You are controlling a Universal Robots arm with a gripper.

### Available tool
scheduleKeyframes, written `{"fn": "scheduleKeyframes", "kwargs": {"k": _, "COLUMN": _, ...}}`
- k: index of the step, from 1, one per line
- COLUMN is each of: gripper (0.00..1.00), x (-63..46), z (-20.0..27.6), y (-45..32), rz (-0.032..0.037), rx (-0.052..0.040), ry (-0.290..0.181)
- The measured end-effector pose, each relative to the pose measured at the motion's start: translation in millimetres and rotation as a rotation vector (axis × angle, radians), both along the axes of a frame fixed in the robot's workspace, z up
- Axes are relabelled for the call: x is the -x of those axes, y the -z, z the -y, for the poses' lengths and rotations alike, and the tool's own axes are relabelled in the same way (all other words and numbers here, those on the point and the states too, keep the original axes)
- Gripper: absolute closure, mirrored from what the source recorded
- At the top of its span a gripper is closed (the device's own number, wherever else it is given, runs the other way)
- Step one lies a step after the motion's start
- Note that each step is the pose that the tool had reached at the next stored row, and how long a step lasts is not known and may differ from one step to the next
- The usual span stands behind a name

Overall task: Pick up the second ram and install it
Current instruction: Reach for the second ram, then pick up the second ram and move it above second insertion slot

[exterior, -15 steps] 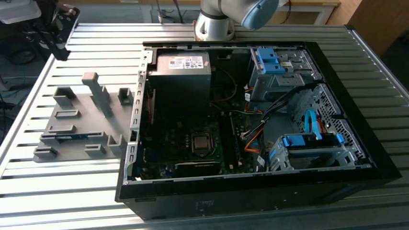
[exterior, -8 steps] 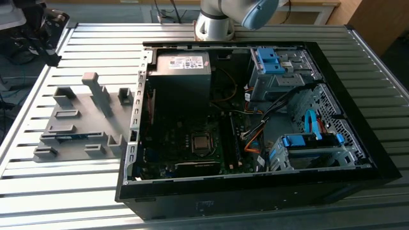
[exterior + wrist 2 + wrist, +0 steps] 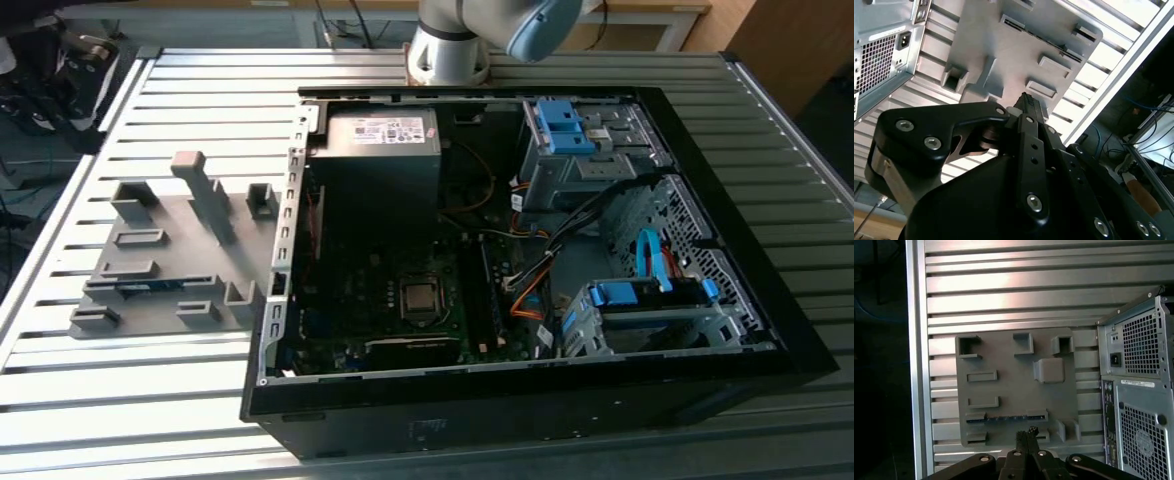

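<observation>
The second ram (image 3: 1006, 418) is a thin dark stick lying on edge between two slotted posts of a grey holder fixture (image 3: 1004, 370). In the exterior view the ram (image 3: 144, 287) shows as a blue-green strip low on the fixture (image 3: 174, 250), on the exterior view's left of the computer. My gripper (image 3: 1026, 432) hangs well above the fixture with its fingers shut together and nothing between them. In the second wrist view the gripper (image 3: 1026, 99) points down at the fixture (image 3: 1004, 55), short of the ram's slot (image 3: 1041, 40).
An open black computer case (image 3: 747, 200) lies on the slatted metal table (image 3: 200, 100), with the motherboard, CPU socket (image 3: 422, 298) and blue drive clips (image 3: 561, 125) exposed. Its rear panel (image 3: 1139, 365) stands beside the fixture. The table edge (image 3: 916, 365) runs along the fixture's other side.
</observation>
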State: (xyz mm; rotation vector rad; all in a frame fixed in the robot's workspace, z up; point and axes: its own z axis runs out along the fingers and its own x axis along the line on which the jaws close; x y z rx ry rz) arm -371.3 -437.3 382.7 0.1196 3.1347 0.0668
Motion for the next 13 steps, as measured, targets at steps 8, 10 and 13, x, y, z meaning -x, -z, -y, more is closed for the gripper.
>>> {"fn": "scheduleKeyframes", "kwargs": {"k": 8, "gripper": 0.89, "x": 17.6, "z": 7.8, "y": 0.8, "rz": 0.0000, "rx": 0.0001, "ry": 0.000}}
{"fn": "scheduleKeyframes", "kwargs": {"k": 10, "gripper": 0.89, "x": 19.2, "z": 7.8, "y": 0.8, "rz": 0.0000, "rx": 0.0000, "ry": 0.000}}
{"fn": "scheduleKeyframes", "kwargs": {"k": 13, "gripper": 0.89, "x": 19.3, "z": 7.8, "y": 0.8, "rz": -0.0001, "rx": 0.0000, "ry": 0.000}}
